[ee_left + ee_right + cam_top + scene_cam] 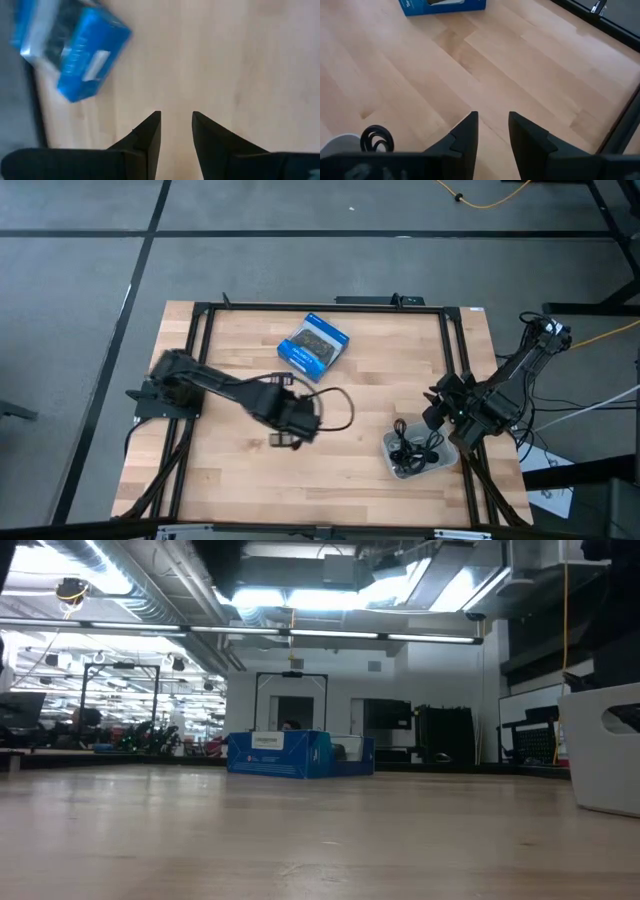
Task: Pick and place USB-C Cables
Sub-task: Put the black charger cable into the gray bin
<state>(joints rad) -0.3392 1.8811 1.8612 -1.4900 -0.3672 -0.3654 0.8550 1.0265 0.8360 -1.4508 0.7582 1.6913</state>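
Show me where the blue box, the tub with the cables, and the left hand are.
Blue box [313, 347]: high view, middle of its top face.
Clear tub [391, 461]: high view, its left rim.
Left hand [176, 120]: left wrist view, midway between its two fingertips.

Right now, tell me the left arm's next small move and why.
Probably draw the left gripper toward its own side of the table. It is open with nothing in it, above bare wood. The only black cables I can see lie in the pale bin beside the right gripper, which is also open and empty.
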